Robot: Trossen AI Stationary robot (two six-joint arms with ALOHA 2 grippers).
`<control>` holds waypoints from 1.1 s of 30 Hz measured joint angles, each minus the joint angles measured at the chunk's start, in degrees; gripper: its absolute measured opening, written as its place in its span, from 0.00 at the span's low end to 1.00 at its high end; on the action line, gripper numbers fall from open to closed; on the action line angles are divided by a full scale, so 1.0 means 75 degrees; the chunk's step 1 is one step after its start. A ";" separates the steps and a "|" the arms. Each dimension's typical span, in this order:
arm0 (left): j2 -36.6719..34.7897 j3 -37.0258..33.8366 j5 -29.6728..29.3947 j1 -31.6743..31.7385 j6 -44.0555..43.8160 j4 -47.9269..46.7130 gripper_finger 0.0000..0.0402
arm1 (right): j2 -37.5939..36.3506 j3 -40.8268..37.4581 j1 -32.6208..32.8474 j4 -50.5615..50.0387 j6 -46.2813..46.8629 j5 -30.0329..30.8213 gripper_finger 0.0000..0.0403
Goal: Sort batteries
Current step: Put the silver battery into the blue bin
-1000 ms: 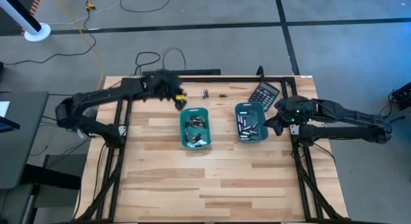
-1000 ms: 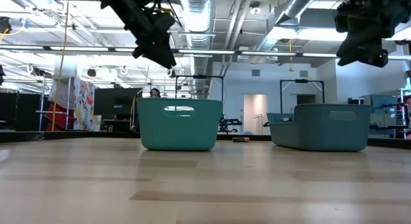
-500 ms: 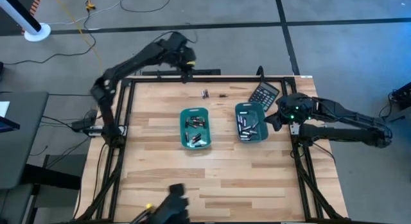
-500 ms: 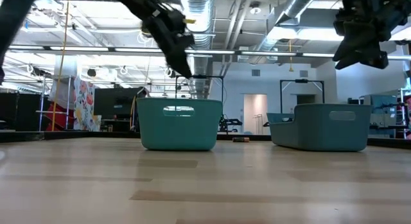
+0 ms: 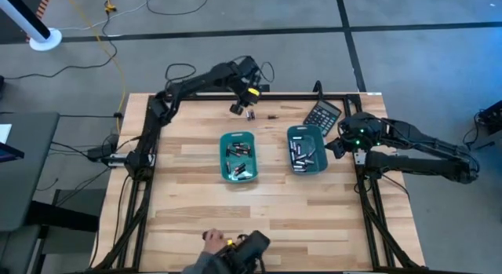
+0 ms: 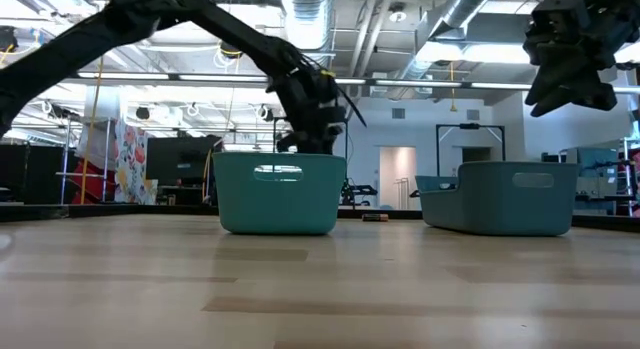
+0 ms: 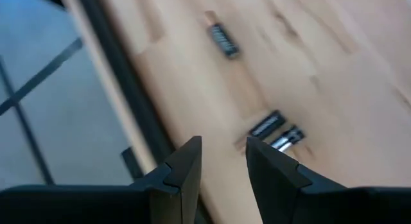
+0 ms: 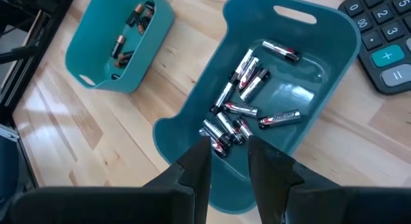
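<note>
Two loose batteries (image 7: 276,131) lie side by side on the wooden table near its far edge, and a third battery (image 7: 223,39) lies farther along. My left gripper (image 7: 223,165) hovers open just short of the pair, pointing steeply down; in the high view this left gripper (image 5: 236,108) is beside those batteries (image 5: 251,115). My right gripper (image 8: 228,161) hangs open and empty over the right teal tray (image 8: 334,31), which holds several silvery batteries (image 8: 241,108). The left teal tray (image 5: 238,170) holds several darker ones.
A black calculator (image 5: 322,114) lies at the far right, beside the right tray (image 5: 317,167). A black frame rail (image 5: 290,96) runs along the far edge. A person's hand with a dark object (image 5: 235,246) shows at the near edge. Bare wood lies between the trays and the near edge.
My left arm has swung out along the far edge toward the table's right and come down, its wrist rolling, until its gripper hangs beside the loose batteries. A person's hand has come into view at the near edge.
</note>
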 joint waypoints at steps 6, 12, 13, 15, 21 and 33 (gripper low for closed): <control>0.0313 -0.0029 0.0098 -0.0196 0.0770 -0.0725 0.30 | 0.0000 0.0000 0.0003 -0.0010 -0.0003 -0.0003 0.29; 0.0587 -0.0026 -0.0070 -0.0211 0.1173 -0.1219 0.30 | 0.0003 0.0003 0.0000 0.0005 0.0033 0.0153 0.29; 0.0651 -0.0029 -0.0123 -0.0198 0.1188 -0.1266 0.30 | 0.0003 0.0003 -0.0006 0.0014 0.0035 0.0155 0.29; 0.0828 -0.0029 -0.0254 -0.0192 0.1273 -0.1199 0.30 | 0.0005 0.0003 -0.0003 0.0025 0.0105 0.0160 0.29; 0.0979 -0.0029 -0.0293 -0.0208 0.1336 -0.0803 0.30 | 0.0003 0.0003 0.0003 0.0026 0.0293 0.0181 0.29; 0.0968 -0.0323 -0.0157 -0.0125 0.1482 -0.0858 0.30 | 0.0003 0.0003 0.0003 0.0025 0.0386 0.0187 0.29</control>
